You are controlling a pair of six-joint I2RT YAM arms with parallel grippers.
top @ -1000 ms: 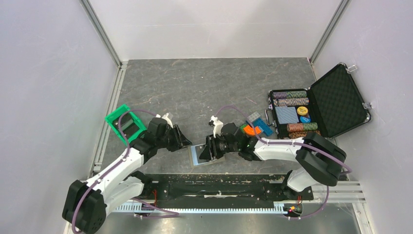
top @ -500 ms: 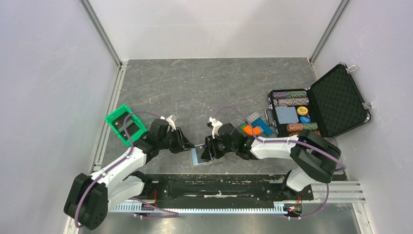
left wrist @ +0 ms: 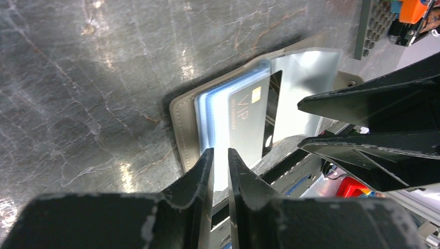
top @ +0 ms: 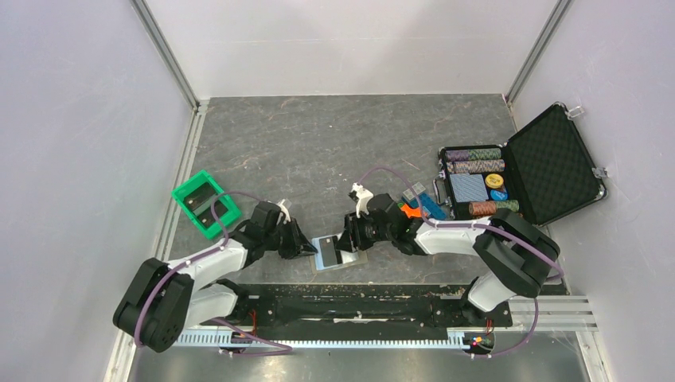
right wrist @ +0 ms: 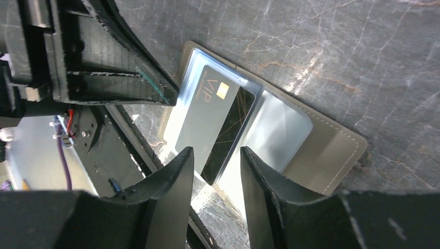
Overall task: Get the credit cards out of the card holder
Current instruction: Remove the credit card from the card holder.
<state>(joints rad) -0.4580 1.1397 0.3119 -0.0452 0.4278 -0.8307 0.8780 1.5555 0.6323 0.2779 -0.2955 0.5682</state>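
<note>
table (top: 334,143): grey slate | my left gripper (left wrist: 219,155): fingers almost together at the holder's left edge, cannot tell if pinching | my right gripper (right wrist: 217,153): parted, empty, over the cards | card holder (right wrist: 321,155): open flat between both grippers, near the table's near edge, long axis left-right | credit cards (right wrist: 207,124): sleeved in its left half, long axis crossing the holder's

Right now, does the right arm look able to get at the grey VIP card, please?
Probably yes: the right hand hovers open just over the credit card, which lies face-up in the open card holder; the left hand sits at the holder's edge, not across it.
</note>
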